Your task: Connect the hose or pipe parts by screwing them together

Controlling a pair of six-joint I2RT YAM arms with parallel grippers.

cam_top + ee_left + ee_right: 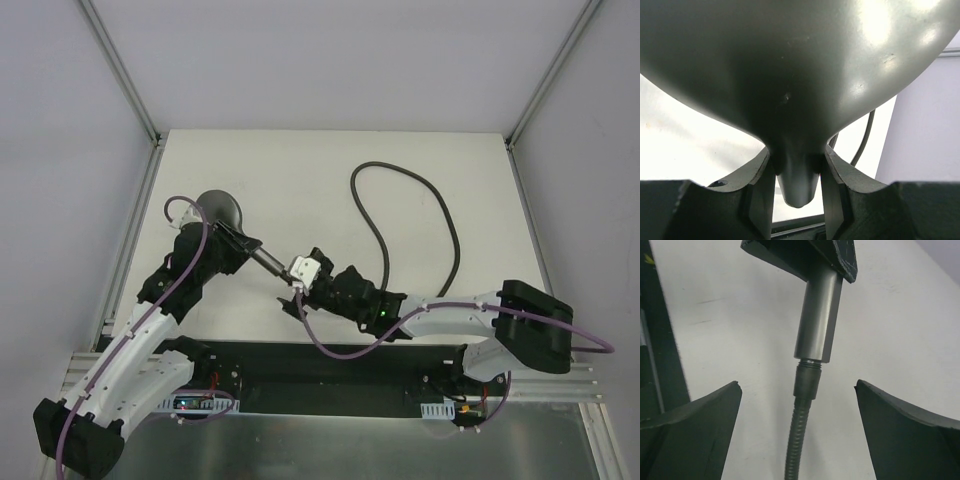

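On the left, the black left end effector (pixel 797 185) is clamped on the neck of the dark grey shower head with round face and straight handle (pixel 800 75), near the left edge of the white desk (pixel 300 160). We judge this a narrow hold. If the handle slips round in the fingers during a turn, the torque is lost.

At the joint, bare thread shows between the handle end and the small dark grey metal hose fitting (pixel 806 382), so the connection looks only partly screwed. A fitting sitting askew could cross-thread, and we cannot tell its alignment exactly.

The black right end effector (pixel 797 384) stands wide open and holds nothing, with a finger on either side of the fitting and apart from it. With the fitting unsupported, the long thin dark grey ribbed flexible hose (pixel 795 440) could drag on the few engaged threads.

The head looks smooth and matt, with soft highlights and a few small marks. The hose loops over the desk's right half.
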